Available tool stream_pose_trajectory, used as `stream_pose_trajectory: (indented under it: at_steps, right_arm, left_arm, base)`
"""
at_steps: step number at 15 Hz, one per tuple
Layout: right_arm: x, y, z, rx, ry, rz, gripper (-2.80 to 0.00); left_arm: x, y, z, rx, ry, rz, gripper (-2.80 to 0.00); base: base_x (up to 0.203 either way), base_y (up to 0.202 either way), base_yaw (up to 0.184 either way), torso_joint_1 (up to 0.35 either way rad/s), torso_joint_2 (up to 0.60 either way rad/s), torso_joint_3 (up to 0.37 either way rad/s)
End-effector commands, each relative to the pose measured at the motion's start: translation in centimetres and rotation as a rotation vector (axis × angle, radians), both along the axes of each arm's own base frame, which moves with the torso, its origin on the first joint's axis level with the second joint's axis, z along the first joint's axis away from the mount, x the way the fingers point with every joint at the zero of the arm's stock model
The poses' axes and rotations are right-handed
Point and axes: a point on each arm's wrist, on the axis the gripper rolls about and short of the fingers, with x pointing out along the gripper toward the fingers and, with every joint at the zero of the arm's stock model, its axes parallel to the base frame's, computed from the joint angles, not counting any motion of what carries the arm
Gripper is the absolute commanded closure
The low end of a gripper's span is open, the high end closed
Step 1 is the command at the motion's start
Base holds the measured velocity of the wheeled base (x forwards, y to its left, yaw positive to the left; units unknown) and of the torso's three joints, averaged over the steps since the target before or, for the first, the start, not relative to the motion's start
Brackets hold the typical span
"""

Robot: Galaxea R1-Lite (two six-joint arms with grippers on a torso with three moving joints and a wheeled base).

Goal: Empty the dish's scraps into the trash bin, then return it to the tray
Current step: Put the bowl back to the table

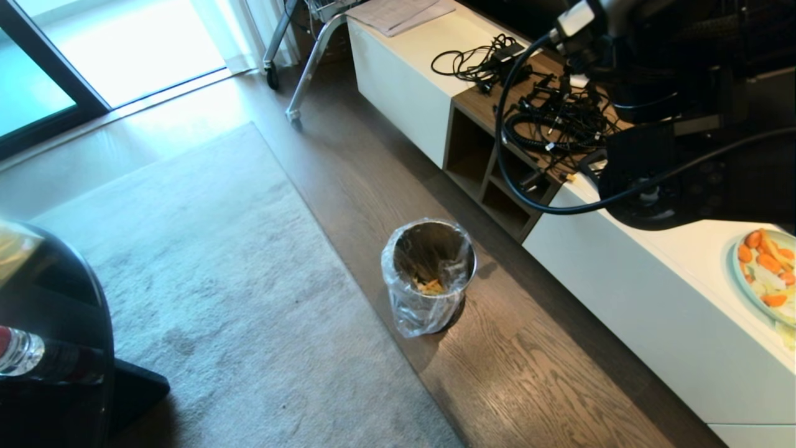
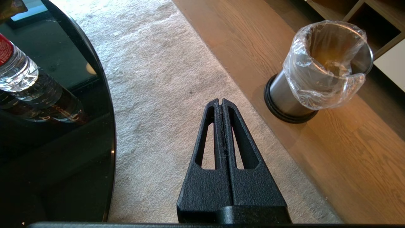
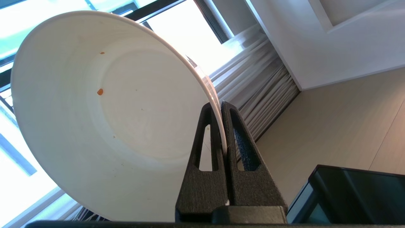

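In the right wrist view the cream-white dish is tipped on edge. My right gripper is shut on its rim, one finger inside and one outside. Only a few tiny orange specks cling to its inside. The metal trash bin with its clear liner stands on the wood floor, and orange and pale scraps lie at its bottom. In the left wrist view the trash bin is off to one side, and my left gripper hangs shut and empty over the carpet. The tray is out of view.
A low white cabinet runs along the right, with a tangle of cables and a pale-blue plate of orange slices on top. A black glass table with a water bottle stands at the left, on a grey carpet.
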Motion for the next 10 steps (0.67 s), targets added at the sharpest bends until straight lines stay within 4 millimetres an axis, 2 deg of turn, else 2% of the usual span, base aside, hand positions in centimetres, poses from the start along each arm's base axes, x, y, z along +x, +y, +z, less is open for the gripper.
stream_pose_trajectory:
  at_steps: [1, 5, 7, 10]
  right_arm:
    - [-0.4, -0.2, 0.1, 0.024, -0.034, 0.002, 0.00]
    - [-0.1, 0.0, -0.5, 0.013, 0.006, 0.010, 0.00]
    - [0.0, -0.2, -1.3, 0.026, 0.116, 0.028, 0.00]
    - [-0.3, -1.1, -3.3, 0.076, 0.392, 0.025, 0.00]
  left_arm:
    - [0.0, 0.0, 0.0, -0.001, -0.001, 0.000, 0.00]
    - [0.0, 0.0, 0.0, -0.001, -0.001, 0.000, 0.00]
    - [0.0, 0.0, 0.0, -0.001, -0.001, 0.000, 0.00]
    - [0.0, 0.0, 0.0, -0.001, -0.001, 0.000, 0.00]
  base:
    - [0.000, 0.000, 0.000, 0.000, 0.00, 0.000]
    - [0.000, 0.000, 0.000, 0.000, 0.00, 0.000]
    - [0.000, 0.000, 0.000, 0.000, 0.00, 0.000]
    - [0.000, 0.000, 0.000, 0.000, 0.00, 0.000]
